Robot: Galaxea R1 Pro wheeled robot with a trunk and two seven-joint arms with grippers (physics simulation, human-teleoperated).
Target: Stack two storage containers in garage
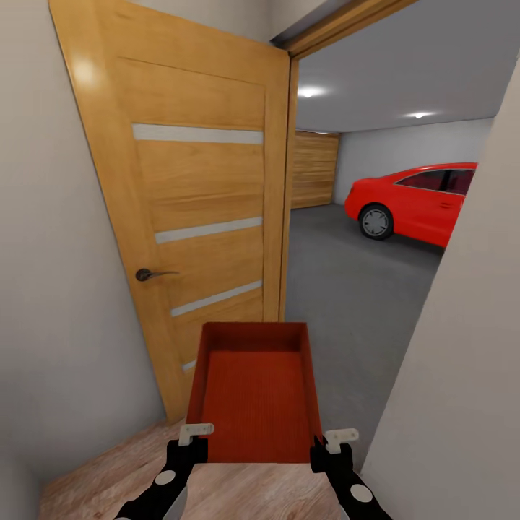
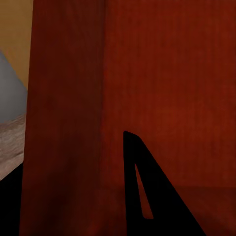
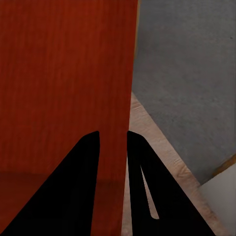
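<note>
One orange-red open-topped storage container (image 1: 254, 393) hangs in front of me, empty, with its ribbed bottom showing. My left gripper (image 1: 193, 439) is shut on the near left corner of its rim, and my right gripper (image 1: 329, 444) is shut on the near right corner. In the left wrist view the container's wall (image 2: 64, 113) runs between the dark fingers (image 2: 157, 196) of the left gripper (image 2: 73, 206). The right wrist view has the right gripper (image 3: 113, 147) pinching the thin container wall (image 3: 69, 73). Ahead lies the garage with its dark grey floor (image 1: 347, 289).
An open wooden door (image 1: 202, 209) with a metal handle (image 1: 148, 274) stands close on the left. A pale wall (image 1: 462, 361) bounds the doorway on the right. A red car (image 1: 415, 202) is parked at the far right, with a slatted wooden door (image 1: 314, 170) behind. Light wood planks (image 1: 238, 495) lie underfoot.
</note>
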